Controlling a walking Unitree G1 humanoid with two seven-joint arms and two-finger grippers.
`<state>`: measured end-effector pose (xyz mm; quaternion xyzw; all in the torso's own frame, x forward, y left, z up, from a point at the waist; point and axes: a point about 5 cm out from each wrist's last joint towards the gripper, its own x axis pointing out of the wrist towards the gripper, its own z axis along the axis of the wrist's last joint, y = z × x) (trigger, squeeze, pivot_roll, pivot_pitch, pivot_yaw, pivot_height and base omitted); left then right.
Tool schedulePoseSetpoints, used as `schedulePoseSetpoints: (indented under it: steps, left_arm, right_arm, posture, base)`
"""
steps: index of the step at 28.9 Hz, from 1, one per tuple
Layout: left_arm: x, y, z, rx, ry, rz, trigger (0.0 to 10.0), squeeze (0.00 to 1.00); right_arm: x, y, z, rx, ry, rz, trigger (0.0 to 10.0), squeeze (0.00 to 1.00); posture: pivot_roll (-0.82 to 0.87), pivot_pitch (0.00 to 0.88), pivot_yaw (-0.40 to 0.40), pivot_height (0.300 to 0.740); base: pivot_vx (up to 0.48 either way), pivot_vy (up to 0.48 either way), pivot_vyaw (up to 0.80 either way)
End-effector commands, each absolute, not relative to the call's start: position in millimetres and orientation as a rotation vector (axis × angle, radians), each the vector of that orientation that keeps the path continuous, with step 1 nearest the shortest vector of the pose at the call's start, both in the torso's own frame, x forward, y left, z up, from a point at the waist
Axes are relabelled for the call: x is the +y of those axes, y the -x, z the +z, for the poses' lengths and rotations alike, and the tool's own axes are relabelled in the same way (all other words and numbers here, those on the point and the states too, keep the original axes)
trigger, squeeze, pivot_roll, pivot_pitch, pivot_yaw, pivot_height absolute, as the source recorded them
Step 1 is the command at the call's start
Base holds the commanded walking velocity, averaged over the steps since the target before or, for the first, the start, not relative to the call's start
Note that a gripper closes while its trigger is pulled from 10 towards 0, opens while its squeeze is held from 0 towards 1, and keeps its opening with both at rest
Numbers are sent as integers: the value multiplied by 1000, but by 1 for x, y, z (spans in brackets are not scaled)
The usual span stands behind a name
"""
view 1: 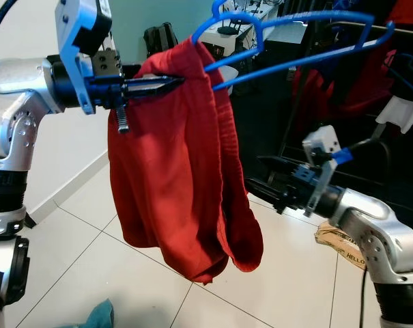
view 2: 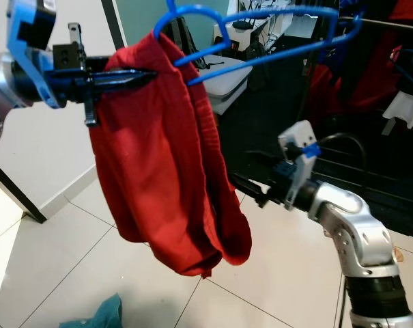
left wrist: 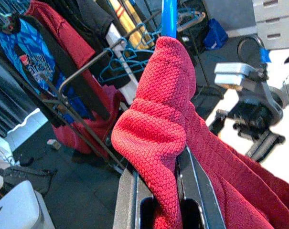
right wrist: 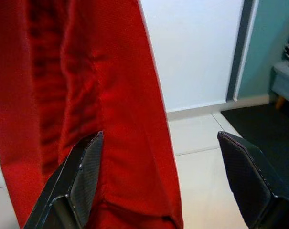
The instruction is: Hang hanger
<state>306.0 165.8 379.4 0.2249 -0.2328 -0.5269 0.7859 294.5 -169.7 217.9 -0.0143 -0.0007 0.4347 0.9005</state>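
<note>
Printed lettering reading "HELLO" is partly legible on a tan paper bag (view 1: pixel 344 247) lying on the pale tiled floor (view 1: pixel 83 253) behind the right forearm; the rest of its print is cut off by the arm. The blue plastic clothes hanger (view 1: pixel 298 42) is held high at upper centre, its hook (view 2: pixel 177 15) curling above a draped red knitted garment (view 1: pixel 182 171) that hangs in heavy folds toward the floor. The left gripper (view 1: pixel 166 83) is clenched on the bunched red fabric at the hanger's near end; in the left wrist view the waffle-textured knit (left wrist: pixel 170 143) fills the space between the black fingers (left wrist: pixel 197 186), hiding the hanger bar beneath. The right gripper (right wrist: pixel 163 181) sits lower, beside the garment's side edge, fingers spread wide with one finger (right wrist: pixel 80 176) against the cloth. A dark metal clothes rack (left wrist: pixel 82 95) with hung clothing stands beyond, much of it in shadow. A teal cloth (view 1: pixel 97 318) is cut off at the frame's lower edge.
</note>
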Motion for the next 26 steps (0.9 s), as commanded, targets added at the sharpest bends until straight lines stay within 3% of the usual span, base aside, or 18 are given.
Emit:
schedulePoseSetpoints:
  steps: [1, 5, 11, 26]
  left_arm:
    - [163, -302, 388, -538, -482, -1136, 10000, 0]
    - [156, -300, 387, -550, -475, -1155, 10000, 0]
    - [151, -297, 383, -547, -487, -1192, 10000, 0]
    - [146, -295, 383, -558, -477, -1204, 10000, 0]
  right_arm:
    - [-166, -294, 219, 4, 53, 905, 10000, 0]
    - [-165, -297, 221, -15, 37, 895, 10000, 0]
    - [-175, -299, 250, -183, -170, 870, 10000, 0]
    - [-163, -300, 250, -185, -181, 884, 10000, 0]
  posture:
    - [16, 22, 39, 740]
    - [16, 21, 37, 740]
    - [16, 23, 37, 740]
    - [17, 24, 40, 740]
  base:
    - [0, 0, 0]
    - [0, 0, 0]
    - [0, 0, 0]
    - [0, 0, 0]
